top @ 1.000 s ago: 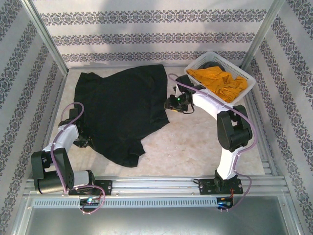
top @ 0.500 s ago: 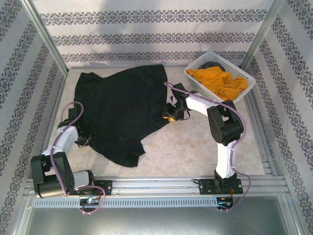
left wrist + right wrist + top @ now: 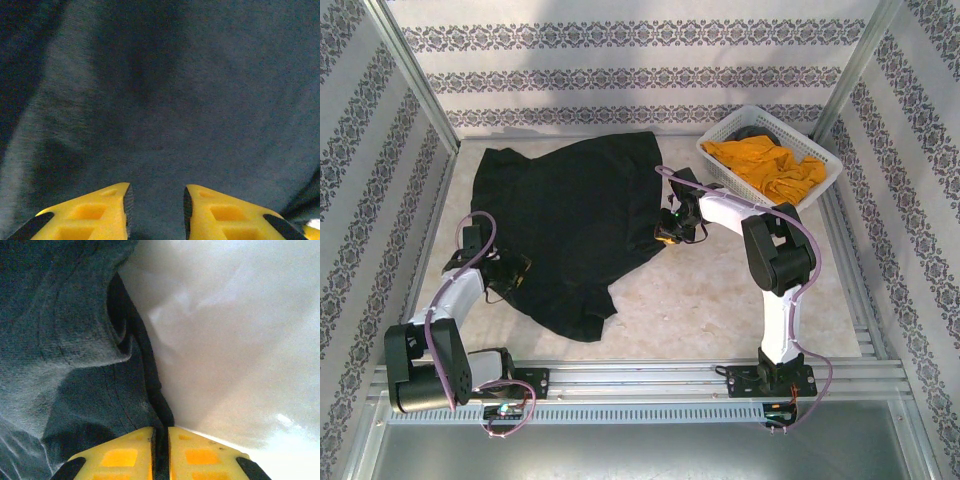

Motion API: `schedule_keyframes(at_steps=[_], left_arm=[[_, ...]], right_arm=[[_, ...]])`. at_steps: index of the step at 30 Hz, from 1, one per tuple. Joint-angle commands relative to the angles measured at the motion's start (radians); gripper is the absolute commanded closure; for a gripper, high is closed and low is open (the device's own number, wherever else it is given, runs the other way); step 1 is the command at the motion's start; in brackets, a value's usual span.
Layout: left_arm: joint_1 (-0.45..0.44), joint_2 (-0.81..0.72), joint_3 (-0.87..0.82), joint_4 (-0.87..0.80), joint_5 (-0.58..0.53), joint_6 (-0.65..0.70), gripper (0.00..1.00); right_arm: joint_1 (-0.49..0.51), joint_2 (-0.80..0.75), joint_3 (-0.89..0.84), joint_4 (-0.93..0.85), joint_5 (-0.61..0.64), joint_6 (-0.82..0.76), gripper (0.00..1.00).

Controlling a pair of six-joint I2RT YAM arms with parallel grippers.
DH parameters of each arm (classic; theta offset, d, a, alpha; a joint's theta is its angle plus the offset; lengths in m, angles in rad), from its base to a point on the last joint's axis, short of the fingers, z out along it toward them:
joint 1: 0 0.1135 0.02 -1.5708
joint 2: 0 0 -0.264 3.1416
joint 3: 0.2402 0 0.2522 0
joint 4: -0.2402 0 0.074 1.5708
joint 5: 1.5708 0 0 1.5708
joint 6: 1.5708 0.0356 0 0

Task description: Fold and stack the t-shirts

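Observation:
The large black t-shirt (image 3: 570,215) lies spread on the left half of the table. My right gripper (image 3: 667,232) is at its right edge. In the right wrist view the right gripper (image 3: 161,432) is shut on the shirt's dark hem (image 3: 150,375), with the rest of the black cloth (image 3: 60,340) bunched to the left. My left gripper (image 3: 510,272) rests over the shirt's lower left part. Seen from its wrist, the left gripper (image 3: 156,192) has its yellow fingers (image 3: 107,210) apart, and flat black cloth (image 3: 165,100) shows between and beyond them. The mustard-orange t-shirt (image 3: 765,165) lies crumpled in the basket.
The white lattice basket (image 3: 825,180) stands at the back right, against the patterned wall, with a dark item (image 3: 752,131) at its far end. Bare marbled tabletop (image 3: 720,300) lies right of and below the black shirt. Metal rails (image 3: 650,375) run along the near edge.
My right gripper moved down at the black shirt's right edge and closed on its hem. My left gripper slid up and rightward from the shirt's edge onto the cloth.

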Motion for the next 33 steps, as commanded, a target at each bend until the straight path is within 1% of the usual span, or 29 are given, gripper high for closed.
schedule_keyframes(at_steps=[1,4,8,11,16,21,33], left_arm=[[-0.123,0.008,-0.013,0.243,0.156,-0.078,0.66],[-0.185,0.023,0.009,0.252,0.147,-0.092,0.65],[-0.239,0.036,0.024,0.264,0.13,-0.109,0.65],[-0.278,0.054,0.042,0.26,0.118,-0.109,0.64],[-0.291,0.049,0.044,0.252,0.098,-0.112,0.64],[-0.297,0.043,0.047,0.255,0.105,-0.102,0.64],[-0.298,0.05,0.045,0.272,0.1,-0.114,0.65]], right_arm=[[0.001,-0.007,0.046,-0.062,0.046,-0.039,0.68],[0.002,-0.019,0.041,-0.074,0.072,-0.051,0.67],[0.003,-0.028,0.043,-0.074,0.096,-0.07,0.65],[0.014,-0.006,0.084,-0.104,0.113,-0.1,0.61],[0.023,0.02,0.093,-0.099,0.103,-0.101,0.64],[0.038,0.033,0.121,-0.101,0.099,-0.106,0.69],[0.038,0.065,0.129,-0.124,0.111,-0.104,0.7]])
